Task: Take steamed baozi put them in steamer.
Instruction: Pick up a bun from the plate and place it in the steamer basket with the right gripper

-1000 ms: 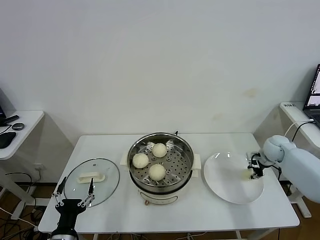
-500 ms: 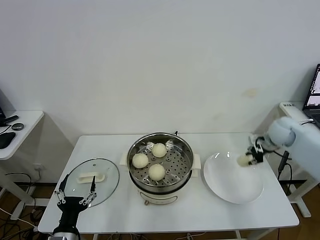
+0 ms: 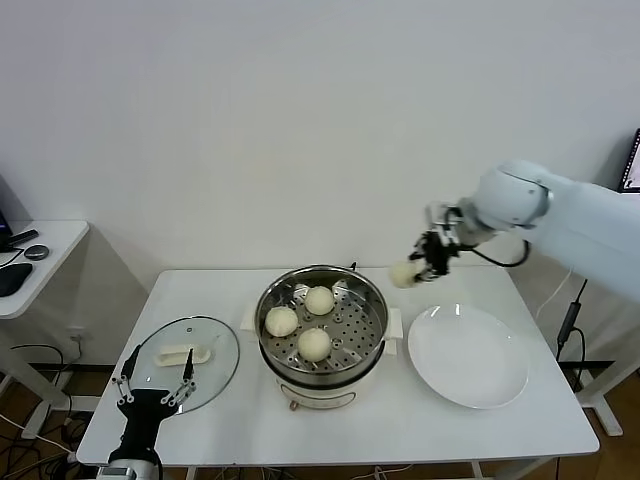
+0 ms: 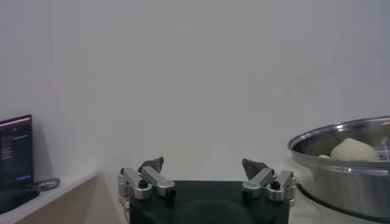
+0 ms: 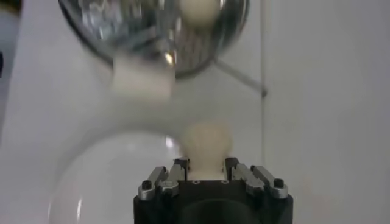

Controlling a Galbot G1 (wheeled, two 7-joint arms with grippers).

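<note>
The steel steamer (image 3: 375, 345) stands mid-table and holds three cream baozi (image 3: 319, 300) (image 3: 281, 321) (image 3: 314, 344) on its perforated tray. My right gripper (image 3: 418, 266) is shut on a fourth baozi (image 3: 404, 274) and carries it in the air just right of the steamer's rim, above the table. In the right wrist view the held baozi (image 5: 206, 141) sits between the fingers, with the steamer (image 5: 122, 30) beyond. My left gripper (image 3: 155, 396) is open and empty, parked at the table's front left corner; its wrist view shows the steamer (image 4: 341, 173) to one side.
A flat white plate (image 3: 467, 355) lies right of the steamer, bare. A glass lid with a white handle (image 3: 185, 360) lies left of the steamer, just beyond my left gripper. A side desk (image 3: 30, 265) stands at far left.
My right gripper has lifted the baozi off the plate and carried it up and left, from the plate's right side to just right of the steamer. The left arm has stayed put.
</note>
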